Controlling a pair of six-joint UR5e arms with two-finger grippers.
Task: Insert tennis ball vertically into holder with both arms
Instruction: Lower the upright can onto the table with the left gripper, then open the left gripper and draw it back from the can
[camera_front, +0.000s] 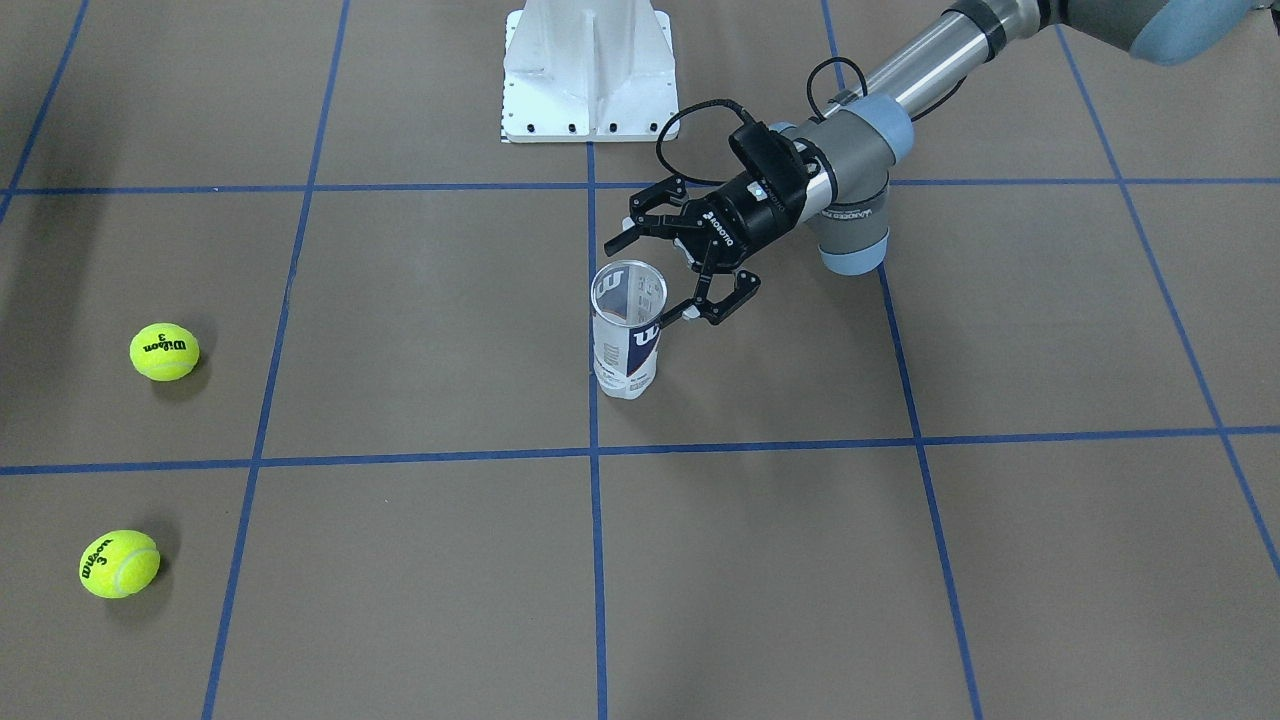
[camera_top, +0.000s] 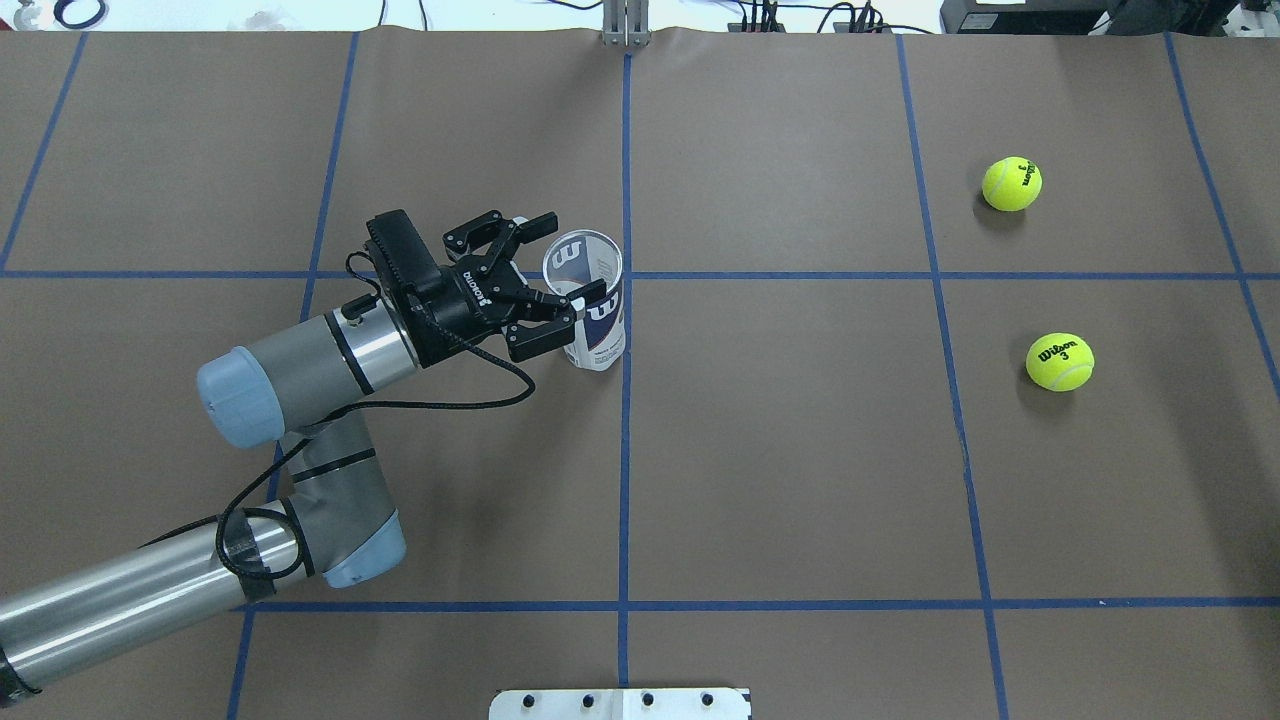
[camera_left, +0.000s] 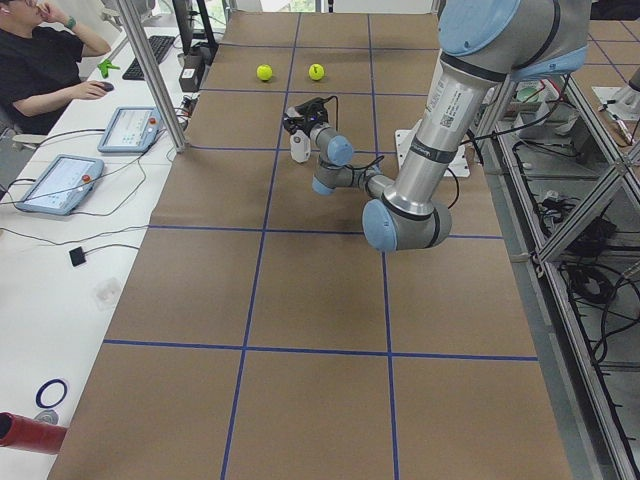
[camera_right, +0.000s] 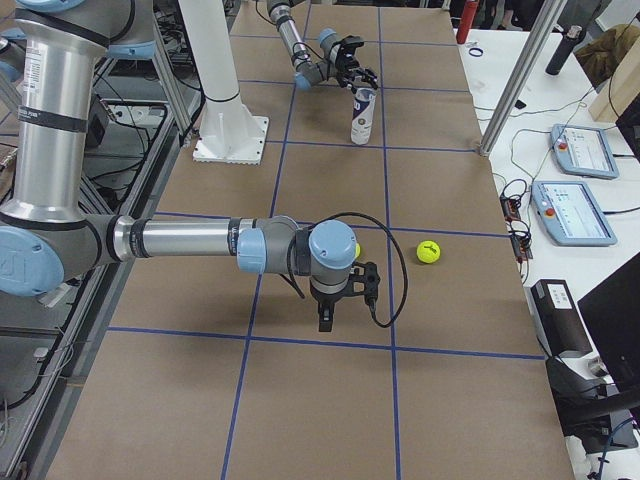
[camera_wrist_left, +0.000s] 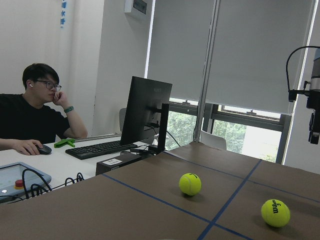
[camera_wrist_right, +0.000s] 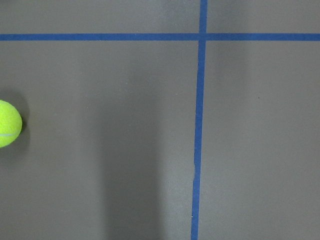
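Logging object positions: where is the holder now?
Overhead view: the holder stands upright left of centre, by a blue tape crossing, beside the open left hand.

Brown table (camera_top: 800, 480), blue tape grid (camera_top: 624, 470), upright holder (camera_top: 597, 335), tennis ball (camera_top: 1011, 184), second tennis ball (camera_top: 1059, 362), white mount (camera_front: 587, 70)

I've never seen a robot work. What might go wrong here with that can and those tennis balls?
The can stands tall and upright with the left end effector open close beside its top; an uneven squeeze may tip it. The two tennis balls lie loose on the flat table, so the right end effector, hanging near them, might knock one rolling. A ball lowered off-centre may catch the can's rim.
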